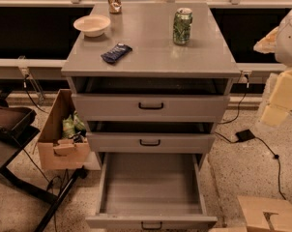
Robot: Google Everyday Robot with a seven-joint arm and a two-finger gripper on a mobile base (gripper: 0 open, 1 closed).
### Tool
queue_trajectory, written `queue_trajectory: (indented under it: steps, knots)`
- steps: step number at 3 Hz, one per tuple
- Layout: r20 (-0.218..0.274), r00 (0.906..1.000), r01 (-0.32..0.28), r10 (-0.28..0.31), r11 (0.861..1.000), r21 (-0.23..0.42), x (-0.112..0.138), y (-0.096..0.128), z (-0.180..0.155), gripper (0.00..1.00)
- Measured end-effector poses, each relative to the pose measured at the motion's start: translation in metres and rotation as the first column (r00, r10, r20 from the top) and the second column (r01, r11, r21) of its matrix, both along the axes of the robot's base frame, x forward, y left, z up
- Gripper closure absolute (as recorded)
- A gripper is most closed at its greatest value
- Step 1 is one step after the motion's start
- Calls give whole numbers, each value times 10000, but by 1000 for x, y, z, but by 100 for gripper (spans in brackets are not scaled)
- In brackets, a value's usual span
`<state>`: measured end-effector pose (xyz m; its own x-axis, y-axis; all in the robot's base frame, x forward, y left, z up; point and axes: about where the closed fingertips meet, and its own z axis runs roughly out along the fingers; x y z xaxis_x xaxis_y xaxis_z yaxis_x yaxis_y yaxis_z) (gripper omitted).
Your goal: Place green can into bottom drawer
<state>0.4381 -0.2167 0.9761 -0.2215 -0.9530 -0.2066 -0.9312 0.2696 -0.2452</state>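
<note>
Your claw [269,215] sits low at near right, well apart from the green can [182,26] standing upright on the table's [151,57] far right; the claw is wide open. A careless reach could tip the can, or the descent could clip the two upper drawers [151,108], which stand slightly open above the bottom drawer [151,185]. That drawer lies pulled out and bare, the bowl [92,25] looks empty, and the box [56,149] at left holds green packets.
</note>
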Motion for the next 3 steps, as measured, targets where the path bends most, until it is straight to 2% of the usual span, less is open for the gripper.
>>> queue_trajectory:
  steps: [1, 2, 3]
  knots:
    - [2, 10000, 0, 0, 10000, 5, 0, 0, 0, 0]
    - [252, 9997, -15, -4, 9972, 752, 18, 8, -11, 0]
    - [669, 9974, 76, -264, 9634, 2679, 61, 19, -37, 0]
